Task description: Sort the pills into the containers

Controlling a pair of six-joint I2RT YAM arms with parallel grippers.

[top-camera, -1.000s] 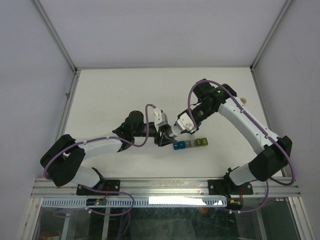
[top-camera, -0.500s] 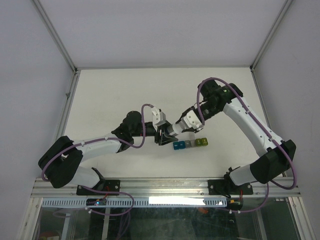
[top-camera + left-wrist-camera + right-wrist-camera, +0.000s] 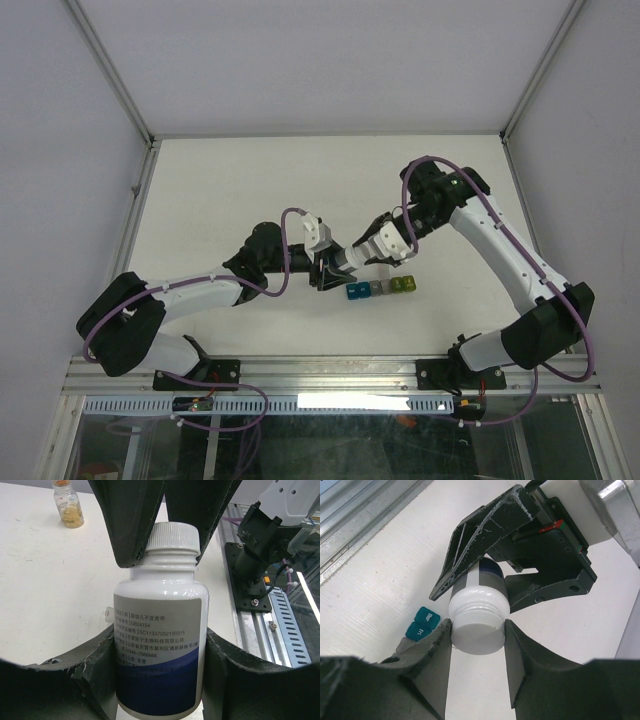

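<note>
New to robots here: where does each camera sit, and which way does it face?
Top: fixed above and behind the arms, looking down on the table; both arms show, bases at the bottom.
Left wrist: on the left arm, looking along the left end effector, which clamps the bottle.
Right wrist: on the right arm, looking along the right end effector, clamped on the cap; containers beyond.
Shared: both wrist views show the bottle and the other arm's end effector.

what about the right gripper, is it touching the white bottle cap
Touching. The right wrist view shows the right gripper closed against both sides of the white cap, no gap.
</note>
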